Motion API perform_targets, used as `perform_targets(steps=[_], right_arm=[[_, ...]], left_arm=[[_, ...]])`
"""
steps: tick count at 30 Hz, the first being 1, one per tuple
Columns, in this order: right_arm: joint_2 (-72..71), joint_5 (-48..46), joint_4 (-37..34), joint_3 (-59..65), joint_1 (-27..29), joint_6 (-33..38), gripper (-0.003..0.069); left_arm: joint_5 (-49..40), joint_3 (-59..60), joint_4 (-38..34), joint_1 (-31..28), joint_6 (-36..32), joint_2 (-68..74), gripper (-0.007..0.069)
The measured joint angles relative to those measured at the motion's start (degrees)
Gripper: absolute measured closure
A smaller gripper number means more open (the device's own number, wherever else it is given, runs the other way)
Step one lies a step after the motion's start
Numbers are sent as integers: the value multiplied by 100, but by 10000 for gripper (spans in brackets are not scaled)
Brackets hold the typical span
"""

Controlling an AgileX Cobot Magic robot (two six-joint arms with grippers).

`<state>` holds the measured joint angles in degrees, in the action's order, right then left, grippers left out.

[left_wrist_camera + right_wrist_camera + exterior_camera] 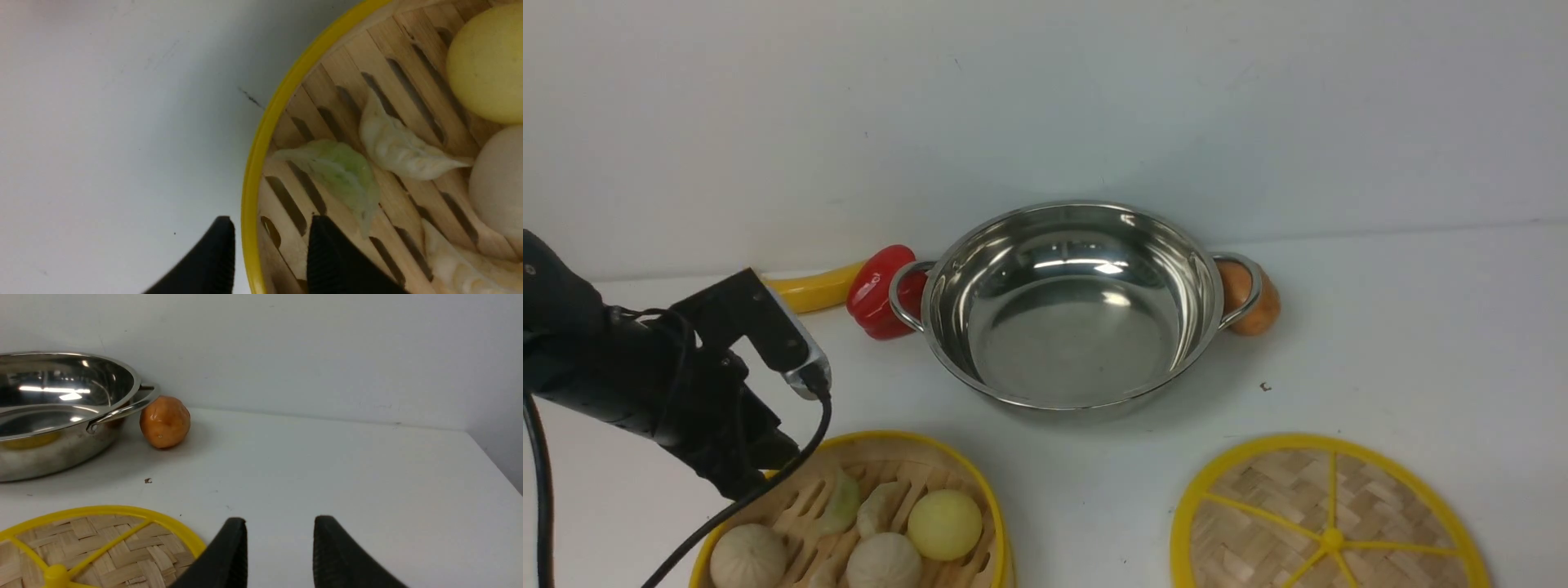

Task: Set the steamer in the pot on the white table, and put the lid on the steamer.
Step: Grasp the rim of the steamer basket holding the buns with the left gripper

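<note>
Up close, left jaws spread astride the steamer (252, 171) rim; right jaws spread over open counter (367, 477) beside the lid (122, 555).

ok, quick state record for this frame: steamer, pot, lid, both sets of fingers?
steamer: near left on table, buns and dumplings inside, not in pot
pot: centre back, empty
lid: near right, flat on table
left fingers: open, straddling steamer rim, one inside, one outside
right fingers: open, beside lid, nothing between them
</note>
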<state>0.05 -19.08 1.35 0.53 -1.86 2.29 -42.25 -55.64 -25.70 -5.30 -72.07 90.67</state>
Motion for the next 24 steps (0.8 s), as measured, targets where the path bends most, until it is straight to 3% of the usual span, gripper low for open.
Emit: perform_targets(steps=[5, 10, 15, 19, 24], right_arm=[[0, 0, 0, 0, 0, 0, 410], [0, 0, 0, 0, 0, 0, 410], [0, 0, 0, 0, 0, 0, 410], [0, 0, 0, 0, 0, 0, 410], [0, 0, 0, 0, 0, 0, 410]], left_arm=[[9, 0, 81, 0, 132, 6, 384], [-37, 0, -384, 71, 1093, -30, 384], [-571, -31, -442, 431, 2158, -373, 384], [-1542, -265, -383, 918, 2892, -698, 384], [-2413, -343, -325, 1528, 3407, -810, 384]])
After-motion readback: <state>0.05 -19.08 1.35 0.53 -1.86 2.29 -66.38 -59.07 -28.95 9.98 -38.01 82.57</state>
